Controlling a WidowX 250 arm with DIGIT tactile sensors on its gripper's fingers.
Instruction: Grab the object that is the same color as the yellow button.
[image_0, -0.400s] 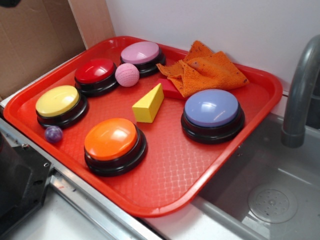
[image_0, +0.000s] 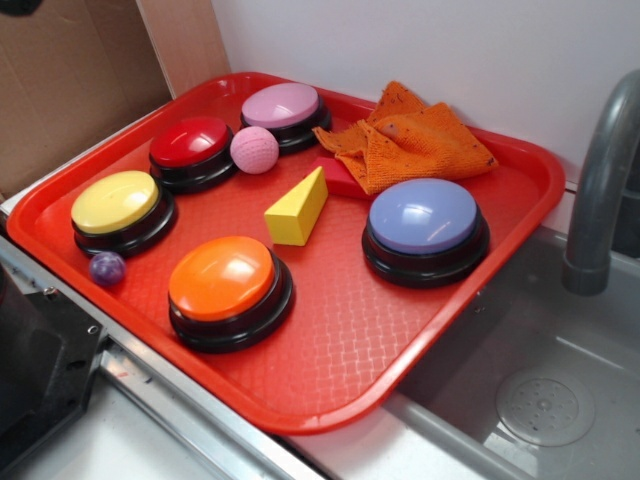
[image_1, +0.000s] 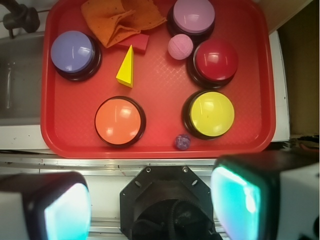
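A small yellow wedge block (image_0: 296, 210) (image_1: 126, 69) lies near the middle of the red tray (image_0: 340, 350) (image_1: 160, 140), between the orange button and the folded cloth. The yellow button (image_0: 116, 204) (image_1: 212, 113) with its black base sits at the tray's left side in the exterior view. My gripper (image_1: 150, 207) shows only in the wrist view, high above the tray's near edge and well short of the wedge. Its two fingers (image_1: 65, 210) stand wide apart with nothing between them. The gripper is out of the exterior view.
On the tray also sit an orange button (image_0: 226, 280), a blue button (image_0: 424, 222), a red button (image_0: 190, 145), a pink button (image_0: 282, 108), a pink ball (image_0: 254, 149), a small purple ball (image_0: 106, 268), an orange cloth (image_0: 415, 140) and a flat red block (image_0: 340, 178). A sink (image_0: 540, 390) and faucet (image_0: 600, 190) lie to the right.
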